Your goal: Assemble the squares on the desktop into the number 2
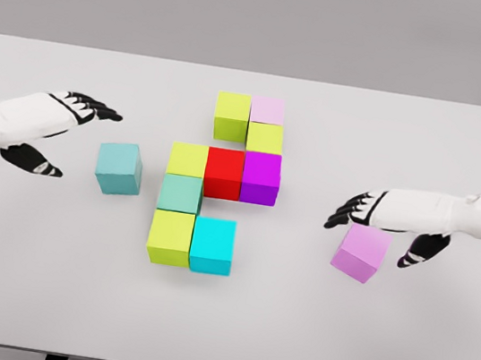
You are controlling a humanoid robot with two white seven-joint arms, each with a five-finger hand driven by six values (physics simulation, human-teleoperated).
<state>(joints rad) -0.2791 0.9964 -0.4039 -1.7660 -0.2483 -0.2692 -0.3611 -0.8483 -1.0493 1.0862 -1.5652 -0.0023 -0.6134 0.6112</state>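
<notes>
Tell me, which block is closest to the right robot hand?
The loose violet block, right under the right robot hand. It sits alone, away from the joined blocks in the middle.

Left robot hand [65, 131] and right robot hand [387, 227] open

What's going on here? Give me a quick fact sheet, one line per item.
surface: white table
assembled blocks: nine coloured cubes touching in a partial 2, red cube in its middle row
loose blocks: teal cube left of the figure; pink cube to its right
left hand: open, beside the teal cube, holding nothing
right hand: open, above the pink cube, not gripping it
</notes>
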